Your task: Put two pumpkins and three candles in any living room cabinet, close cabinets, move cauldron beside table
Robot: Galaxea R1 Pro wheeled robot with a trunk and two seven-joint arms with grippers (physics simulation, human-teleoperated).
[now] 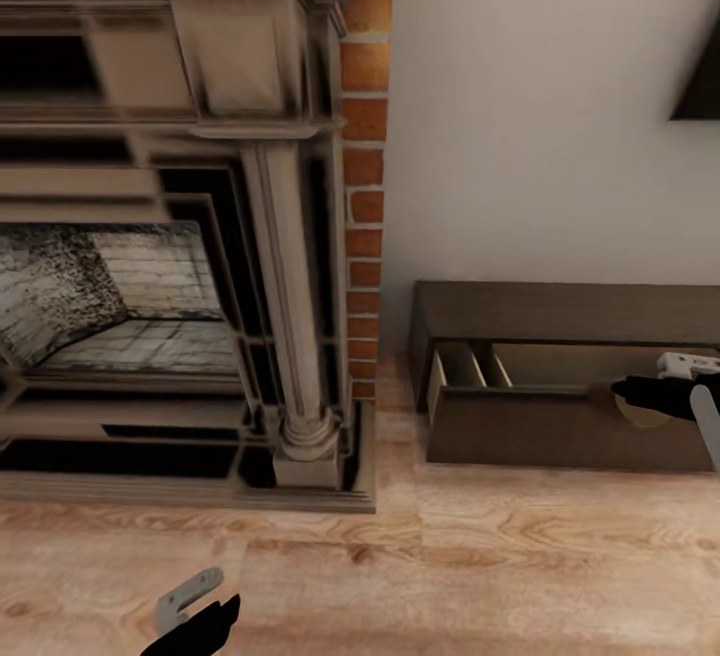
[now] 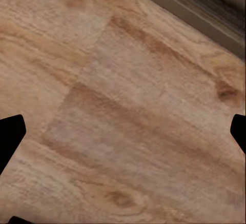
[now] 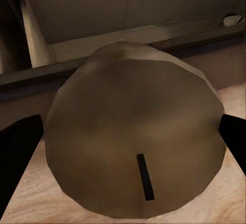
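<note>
Head view, left to right. Left half: grey stone fireplace [image 1: 180, 236] edged by a red-brick column [image 1: 365, 186]; no legible writing anywhere. Lower left: left gripper [image 1: 190, 606] above the light wood-plank floor [image 1: 450, 556], its black fingers [image 2: 10, 137] spread wide with nothing between them. Right: long low dark-brown wooden cabinet [image 1: 560, 436], drawer pulled out, pale interior exposed. Far right: right gripper [image 1: 640, 398] pinching a dull-tan rounded candle [image 3: 133, 142] over the drawer's front edge.
</note>
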